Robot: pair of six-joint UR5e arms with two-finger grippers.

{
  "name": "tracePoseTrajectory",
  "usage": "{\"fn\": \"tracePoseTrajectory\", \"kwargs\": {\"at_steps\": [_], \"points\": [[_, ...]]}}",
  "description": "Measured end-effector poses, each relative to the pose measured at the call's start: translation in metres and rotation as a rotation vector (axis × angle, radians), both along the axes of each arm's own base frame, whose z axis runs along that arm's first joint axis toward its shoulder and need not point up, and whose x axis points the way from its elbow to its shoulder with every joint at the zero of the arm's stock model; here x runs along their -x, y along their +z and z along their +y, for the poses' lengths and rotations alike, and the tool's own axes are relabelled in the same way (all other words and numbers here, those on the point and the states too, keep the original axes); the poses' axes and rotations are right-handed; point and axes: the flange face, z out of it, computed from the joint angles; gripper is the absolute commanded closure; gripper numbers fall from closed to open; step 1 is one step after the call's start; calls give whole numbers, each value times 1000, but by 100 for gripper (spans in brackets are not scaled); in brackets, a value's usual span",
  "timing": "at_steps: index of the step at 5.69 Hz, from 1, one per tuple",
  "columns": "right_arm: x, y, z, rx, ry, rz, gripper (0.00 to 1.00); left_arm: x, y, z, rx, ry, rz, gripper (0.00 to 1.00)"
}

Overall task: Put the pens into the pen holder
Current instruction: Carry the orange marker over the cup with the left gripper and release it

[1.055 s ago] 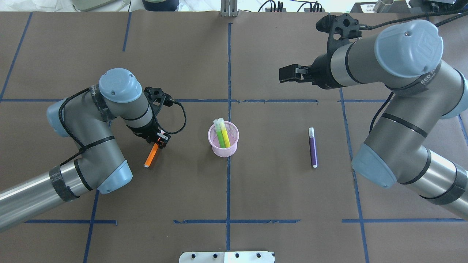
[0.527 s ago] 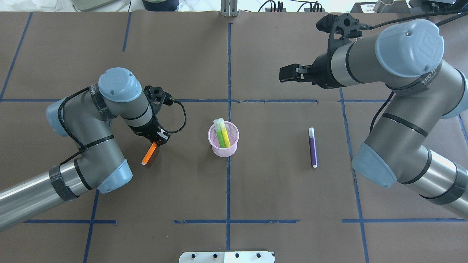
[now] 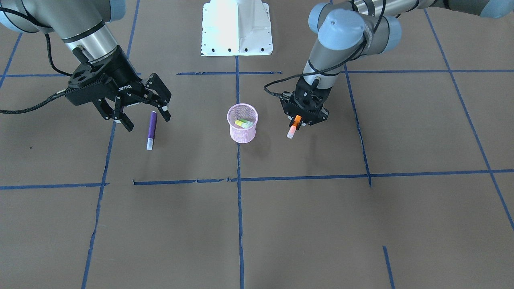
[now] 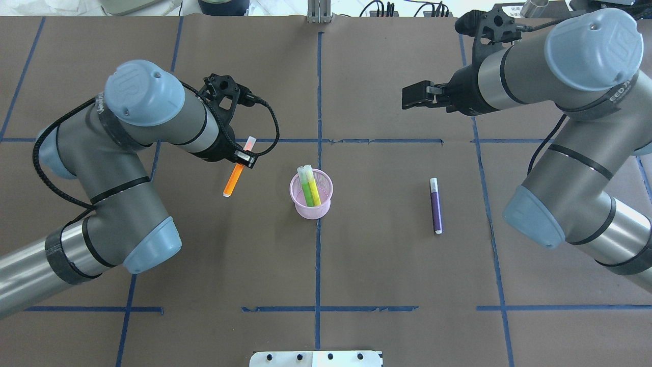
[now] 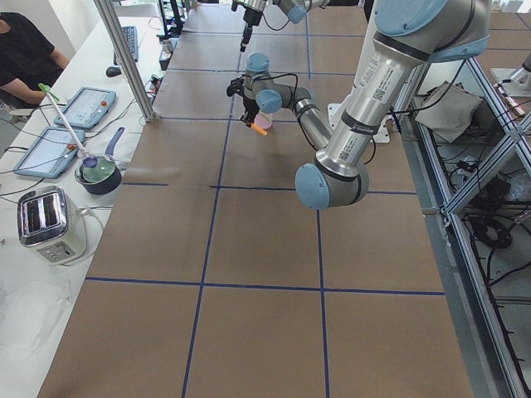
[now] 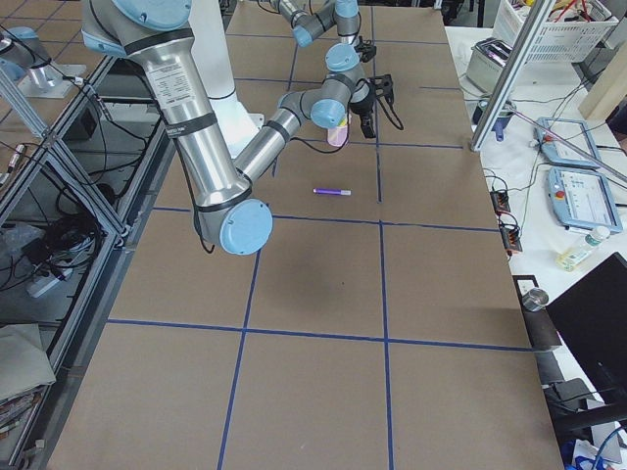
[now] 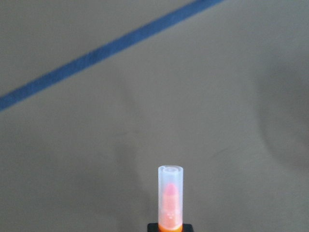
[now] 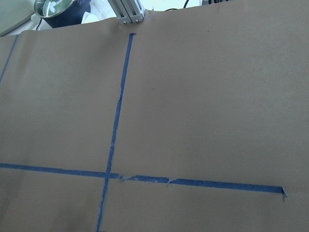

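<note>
You can count four pens: one orange pen [image 4: 234,179], one purple pen [image 4: 436,206], one green pen [image 4: 307,195], one yellow pen [image 4: 315,194]. There is one holder [image 4: 313,211] on your desk [image 4: 356,265], and two end effectors: left end effector [image 4: 244,157], right end effector [image 3: 147,120]

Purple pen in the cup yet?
No, the purple pen lies flat on the table, apart from the pink cup.

Brown paper covers the table [image 4: 356,265], gridded with blue tape lines [image 4: 318,92], a white base plate [image 3: 237,28] sits at the robot's end, and over on the side bench there's a toaster [image 5: 48,222], a dark lidded pot [image 5: 99,174], a tablet [image 5: 85,106] and a person in black [image 5: 25,54].
</note>
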Motion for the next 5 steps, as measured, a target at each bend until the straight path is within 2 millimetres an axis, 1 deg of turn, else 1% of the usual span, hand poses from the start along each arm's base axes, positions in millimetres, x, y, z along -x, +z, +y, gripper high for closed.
{"fn": "tracePoseTrajectory", "kwargs": {"at_steps": [1,2,3,4,5], "points": [[-10,7,-5,5,-20,6,1,9,-25,5,-27,-91,144,100],[-15,10,-10,5,-31,13,1,9,-39,13,-51,-147,274,100],[-16,14,-12,6,-34,18,1,-12,-43,32,-79,-214,337,100],[-15,16,-14,7,-36,21,1,-44,-42,60,-116,-300,343,100],[-15,17,-14,7,-36,24,1,-65,-37,77,-148,-367,346,98]]}}
